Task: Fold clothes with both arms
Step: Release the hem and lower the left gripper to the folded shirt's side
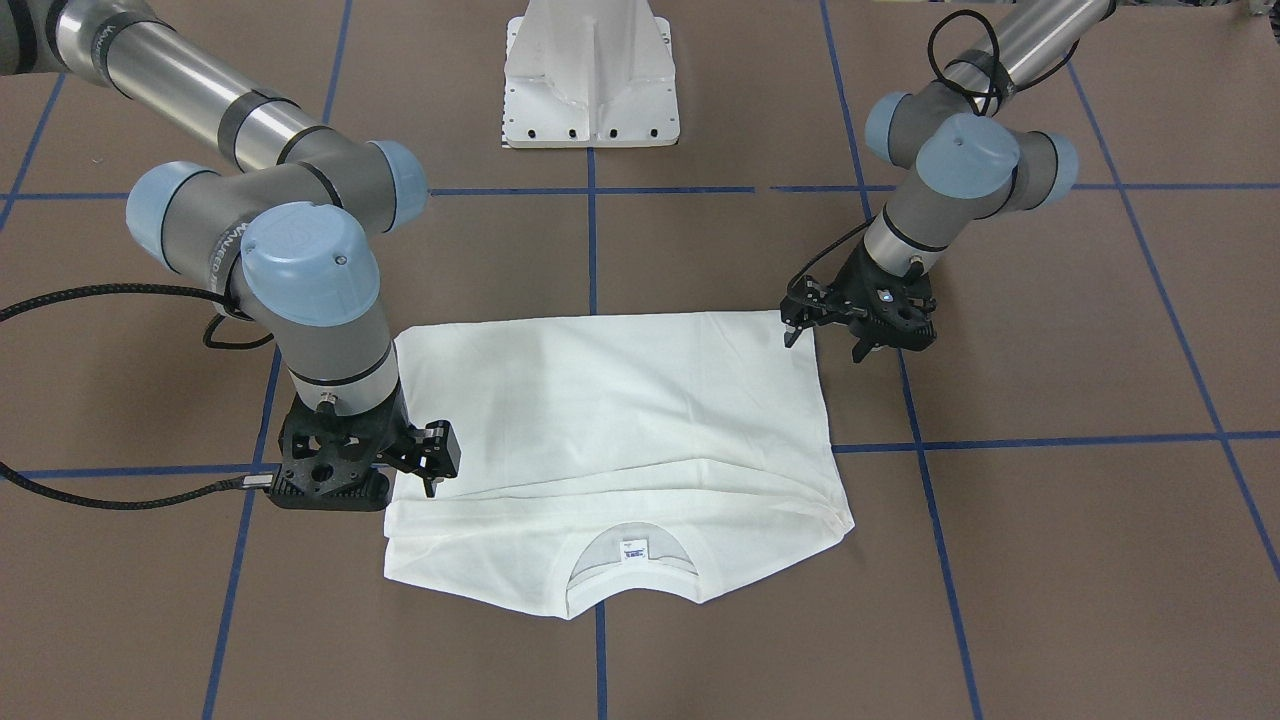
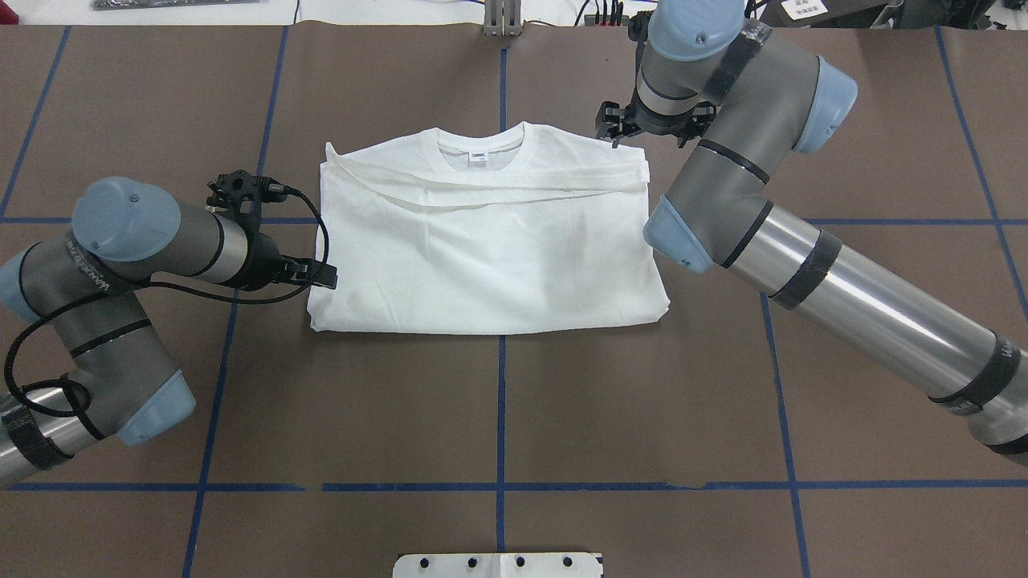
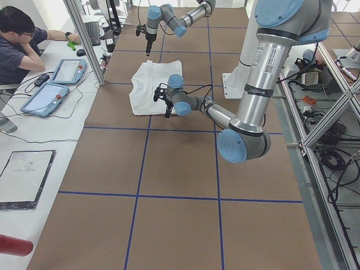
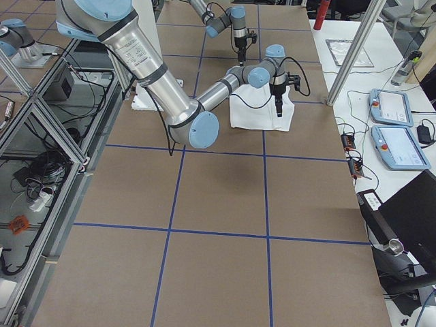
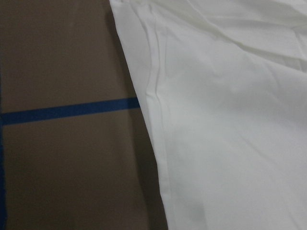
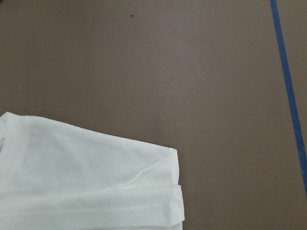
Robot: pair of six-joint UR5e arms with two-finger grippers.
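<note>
The white T-shirt (image 1: 620, 420) (image 2: 482, 249) lies folded into a flat rectangle on the brown table. Its collar and neck label (image 2: 479, 156) are at the edge far from the robot's base, and a sleeve is folded across below the collar. Small printed text shows on the label. My left gripper (image 1: 825, 345) (image 2: 325, 273) hovers open at the shirt's corner nearest the robot, holding nothing. My right gripper (image 1: 420, 480) (image 2: 646, 138) hangs open beside the shoulder corner at the collar end, also holding nothing. The left wrist view shows the shirt's side edge (image 5: 153, 120). The right wrist view shows a folded corner (image 6: 163, 191).
The white pedestal base (image 1: 590, 80) (image 2: 498, 564) stands at the robot's side of the table. Blue tape lines (image 2: 502, 417) grid the brown table. A person (image 3: 17, 45) sits at a side bench with tablets (image 3: 48, 98), beyond the collar end.
</note>
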